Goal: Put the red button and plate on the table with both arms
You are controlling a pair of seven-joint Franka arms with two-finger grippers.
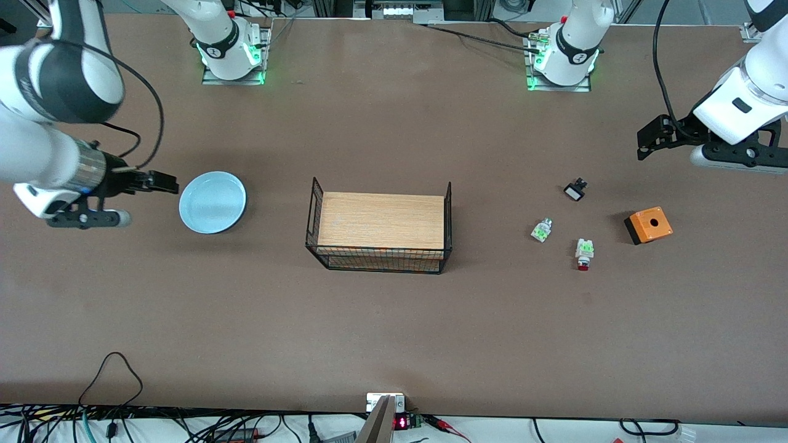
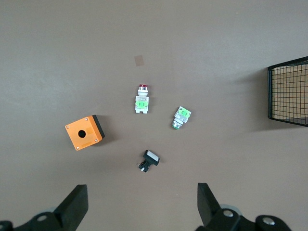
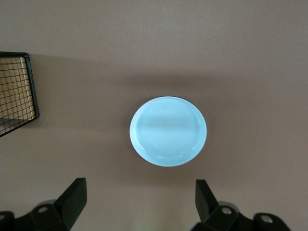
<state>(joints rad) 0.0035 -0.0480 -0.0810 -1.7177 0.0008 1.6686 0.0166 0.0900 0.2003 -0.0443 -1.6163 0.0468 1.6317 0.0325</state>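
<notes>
The pale-blue plate (image 1: pixel 212 202) lies flat on the brown table (image 1: pixel 394 332) toward the right arm's end, and also shows in the right wrist view (image 3: pixel 168 131). My right gripper (image 1: pixel 163 182) (image 3: pixel 139 185) is open and empty, over bare table just beside the plate's rim. The red button (image 1: pixel 583 253) (image 2: pixel 142 101) lies on its side on the table toward the left arm's end. My left gripper (image 1: pixel 654 138) (image 2: pixel 142 192) is open and empty, over bare table apart from the small parts.
A black wire basket (image 1: pixel 380 227) with a wooden floor stands mid-table. Near the red button lie a white-green piece (image 1: pixel 541 230), a small black-and-white part (image 1: pixel 575 189) and an orange box (image 1: pixel 648 225) with a hole. Cables run along the table's front edge.
</notes>
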